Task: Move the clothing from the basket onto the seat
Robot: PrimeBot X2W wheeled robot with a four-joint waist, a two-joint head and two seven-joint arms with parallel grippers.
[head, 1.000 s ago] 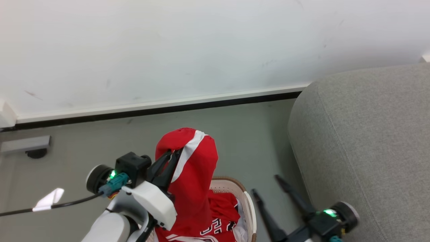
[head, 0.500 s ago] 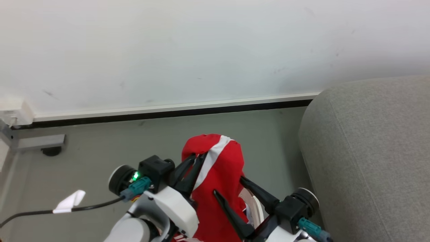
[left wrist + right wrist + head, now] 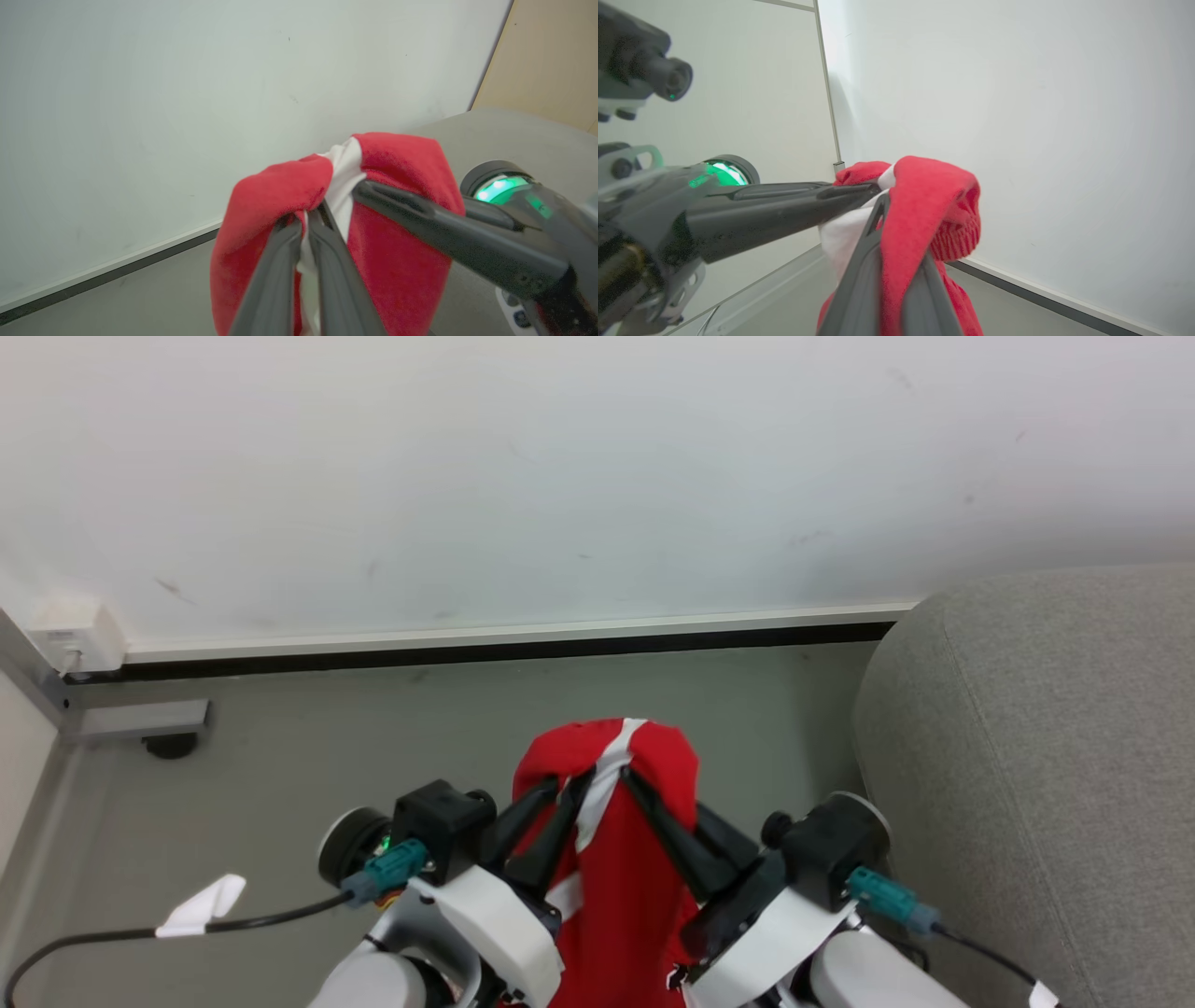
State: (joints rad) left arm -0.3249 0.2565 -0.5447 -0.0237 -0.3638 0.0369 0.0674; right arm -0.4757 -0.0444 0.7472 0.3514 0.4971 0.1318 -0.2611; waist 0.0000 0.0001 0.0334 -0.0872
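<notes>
Red jersey fabric, the clothing (image 3: 611, 877), is held up off the grey floor (image 3: 373, 728) and bunched into a tall, narrow hump. Its long axis is seen near upright in the head view. The rounded top is pointed up toward the white wall (image 3: 560, 476), and the rest is hung downward and cut off by the bottom edge. A white stripe (image 3: 611, 761) is run from the top down the front, slanted a little to the left.

The left gripper (image 3: 571, 782) is set on the hump's left side, just under the top. In the left wrist view its fingers are pressed almost together, with white fabric pinched between them near the tips.

The right gripper (image 3: 653, 793) is set on the hump's right side. One finger is laid beside the stripe and the other is partly covered by red cloth. In the right wrist view the cloth is draped over and between its fingers, which are closed. They are pressed on the cloth. The tips of both grippers are brought just beside each other at the stripe.

The seat (image 3: 1046, 756), grey woven fabric, is seen at right, near the clothing but apart from it, with floor between them. A black cable (image 3: 93, 933) with a white tag (image 3: 201, 905) is noted at lower left.
</notes>
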